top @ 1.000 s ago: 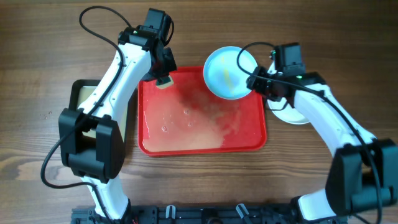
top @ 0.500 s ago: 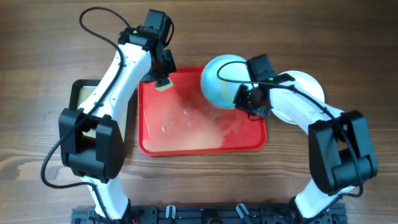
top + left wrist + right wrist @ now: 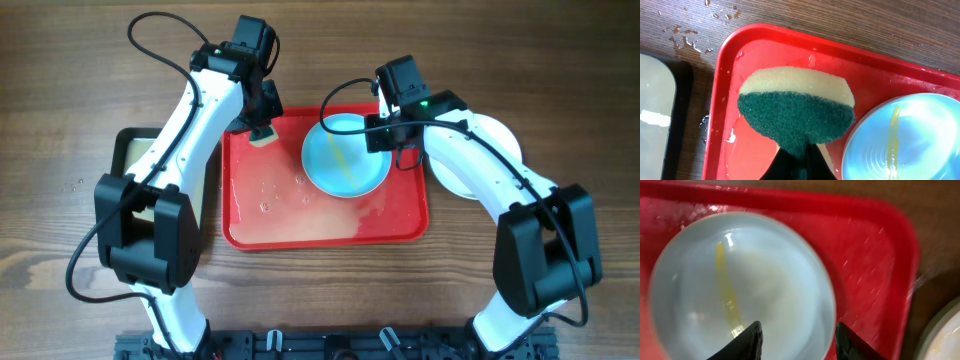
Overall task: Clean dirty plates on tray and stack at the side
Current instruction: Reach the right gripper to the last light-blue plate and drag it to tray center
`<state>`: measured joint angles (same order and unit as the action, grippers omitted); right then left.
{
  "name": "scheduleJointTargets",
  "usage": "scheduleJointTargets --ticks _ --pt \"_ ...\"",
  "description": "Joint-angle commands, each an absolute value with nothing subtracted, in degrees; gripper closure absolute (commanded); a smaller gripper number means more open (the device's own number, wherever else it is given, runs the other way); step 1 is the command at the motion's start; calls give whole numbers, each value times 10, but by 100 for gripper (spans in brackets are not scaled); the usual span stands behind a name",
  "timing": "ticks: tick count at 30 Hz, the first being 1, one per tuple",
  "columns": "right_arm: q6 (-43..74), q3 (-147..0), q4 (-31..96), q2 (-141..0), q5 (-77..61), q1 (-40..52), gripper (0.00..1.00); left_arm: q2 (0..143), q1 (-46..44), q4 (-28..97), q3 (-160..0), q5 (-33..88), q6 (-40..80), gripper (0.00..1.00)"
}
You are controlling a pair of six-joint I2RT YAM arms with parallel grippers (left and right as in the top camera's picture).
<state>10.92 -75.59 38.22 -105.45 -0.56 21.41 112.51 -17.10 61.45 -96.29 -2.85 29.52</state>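
Observation:
A pale light-blue plate (image 3: 345, 160) with a yellow streak lies flat on the red tray (image 3: 300, 225), at its far right part. My right gripper (image 3: 386, 140) is open at the plate's right rim. In the right wrist view its fingers (image 3: 799, 330) stand apart over the plate (image 3: 765, 275), above the tray (image 3: 875, 255). My left gripper (image 3: 262, 124) is shut on a green and yellow sponge (image 3: 795, 110) at the tray's far left corner (image 3: 765, 45), beside the plate (image 3: 900, 145). More plates (image 3: 490, 145) lie right of the tray, partly hidden by my right arm.
A black-rimmed tray with a beige inside (image 3: 125, 150) sits left of the red tray and shows in the left wrist view (image 3: 655, 110). The red tray's floor is wet and smeared. Water drops lie on the wooden table (image 3: 690, 30) by the tray's far left corner.
My right gripper brought the light-blue plate from the tray's far right edge down onto the tray and let go of it. The left arm and sponge have not moved.

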Motion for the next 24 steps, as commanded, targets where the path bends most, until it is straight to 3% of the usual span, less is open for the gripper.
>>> scheduleJointTargets --ticks 1,3,6,9,11,19,21,24 --pt "14 -764 367 -1112 24 190 52 1131 -171 613 -966 -24 305 96" --pt "-15 -764 368 -1131 -26 163 54 1131 -171 613 -966 -24 305 96" --pt "-33 -764 373 -1131 -93 137 75 1131 -171 613 -966 -24 305 96" --pt "-46 -764 385 -1131 -117 135 81 1131 -171 613 -966 -24 305 96" --pt "-30 -764 397 -1131 -121 135 92 1131 -171 613 -966 -24 305 96" --pt "62 -764 480 -1142 -163 135 94 1131 -172 613 -966 -24 305 96" --pt "147 -764 474 -1143 -221 140 96 1131 -172 613 -966 -24 305 96" --pt "262 -764 451 -1148 -182 186 95 1131 -171 613 -966 -24 305 96"
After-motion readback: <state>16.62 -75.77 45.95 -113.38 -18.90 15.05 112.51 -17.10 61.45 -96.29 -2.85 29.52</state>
